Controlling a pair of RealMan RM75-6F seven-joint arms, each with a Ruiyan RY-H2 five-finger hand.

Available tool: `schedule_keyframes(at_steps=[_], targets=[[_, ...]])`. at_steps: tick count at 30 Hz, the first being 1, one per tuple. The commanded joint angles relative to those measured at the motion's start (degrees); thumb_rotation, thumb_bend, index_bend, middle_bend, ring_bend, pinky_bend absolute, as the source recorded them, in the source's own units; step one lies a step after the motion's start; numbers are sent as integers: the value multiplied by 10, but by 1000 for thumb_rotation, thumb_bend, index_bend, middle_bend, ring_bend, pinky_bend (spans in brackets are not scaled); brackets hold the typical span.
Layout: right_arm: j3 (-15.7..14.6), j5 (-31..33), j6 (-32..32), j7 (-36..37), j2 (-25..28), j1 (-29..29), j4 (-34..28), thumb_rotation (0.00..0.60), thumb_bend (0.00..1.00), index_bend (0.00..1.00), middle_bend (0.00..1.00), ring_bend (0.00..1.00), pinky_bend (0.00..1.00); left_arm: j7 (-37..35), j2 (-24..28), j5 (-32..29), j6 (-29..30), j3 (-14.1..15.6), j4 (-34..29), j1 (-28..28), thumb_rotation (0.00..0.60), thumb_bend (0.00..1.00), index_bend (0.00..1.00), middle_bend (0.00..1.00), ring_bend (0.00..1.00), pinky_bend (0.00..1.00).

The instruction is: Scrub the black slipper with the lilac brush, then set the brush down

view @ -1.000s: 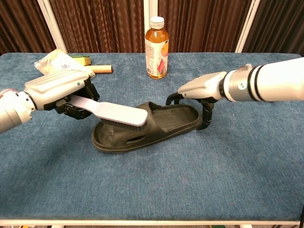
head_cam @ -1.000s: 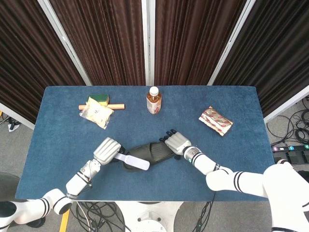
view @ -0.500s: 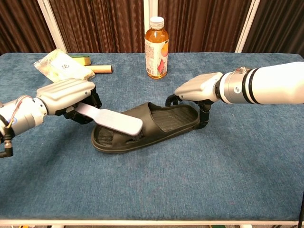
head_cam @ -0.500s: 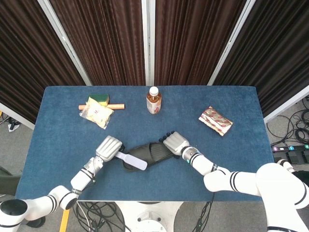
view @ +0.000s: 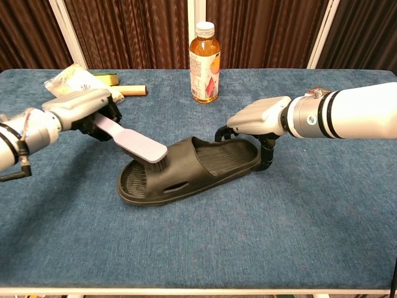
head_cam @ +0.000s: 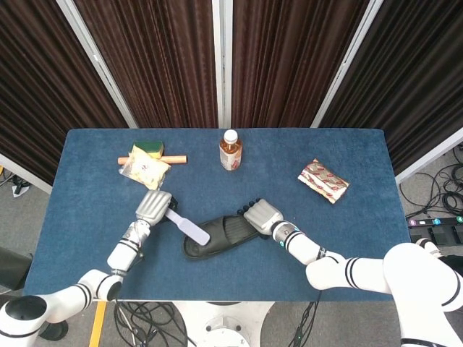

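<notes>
The black slipper (view: 186, 167) (head_cam: 217, 235) lies on the blue table, toe toward the left. My left hand (view: 84, 105) (head_cam: 153, 204) grips the handle of the lilac brush (view: 133, 141) (head_cam: 187, 227), whose bristled head slants down onto the toe end of the slipper. My right hand (view: 260, 117) (head_cam: 262, 215) holds the heel end, fingers curled over its rim.
An orange drink bottle (view: 204, 62) (head_cam: 230, 150) stands behind the slipper. A snack packet (view: 74, 81), a sponge (head_cam: 148, 149) and a wooden stick (view: 129, 90) lie at the back left. A red-patterned packet (head_cam: 323, 181) lies at the right.
My left hand has pulled back to the left and farther from me, drawing the brush head from the slipper's strap toward the toe. The slipper and right hand shifted slightly left.
</notes>
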Motion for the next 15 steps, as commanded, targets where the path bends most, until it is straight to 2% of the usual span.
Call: schedule_keyframes(at_steps=[1,4,8,10,15], targets=[[0,1,0,1,0,1,1,600,338,391,337,166,215,-34,37,13,33,9,-57,25,600,654,1000,1000,1000,1000],[-1,0,1,2,-1,2,1,600,338,391,337,167,215,-35,62,40,68,30,-104,43,600,654,1000,1000,1000,1000],[-1,2,0,2,-4,4,3,600,338,392,337,166,215,-18,79,47,59,47,-156,46,600,654,1000,1000,1000,1000],[-2,3,0,1,-5,5,3,600,338,391,337,166,215,3,74,37,45,46,-167,41,600,654,1000,1000,1000,1000],[-5,7,3,-4,-6,9,-1,600,338,391,339,171,218,86,38,-9,2,32,-151,21,600,654,1000,1000,1000,1000]])
